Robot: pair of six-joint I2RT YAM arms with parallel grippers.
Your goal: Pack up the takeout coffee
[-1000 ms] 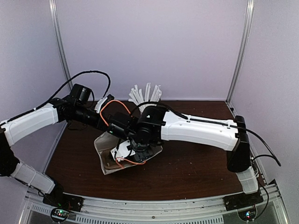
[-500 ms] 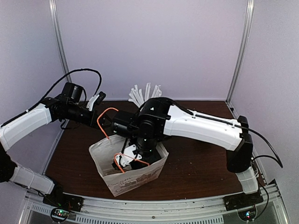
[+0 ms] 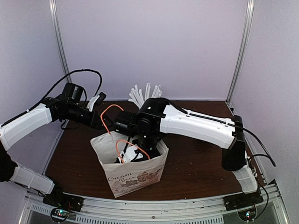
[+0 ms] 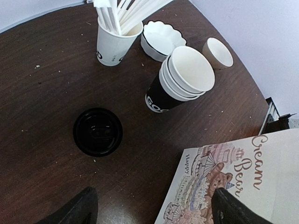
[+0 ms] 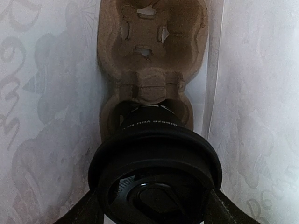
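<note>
Inside bag, coffee between right fingers

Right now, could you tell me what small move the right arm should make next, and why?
Probably open the right gripper to release the takeout coffee: its fingers flank the lid, and the cup appears seated in the near cell of the cardboard carrier inside the paper bag.
</note>
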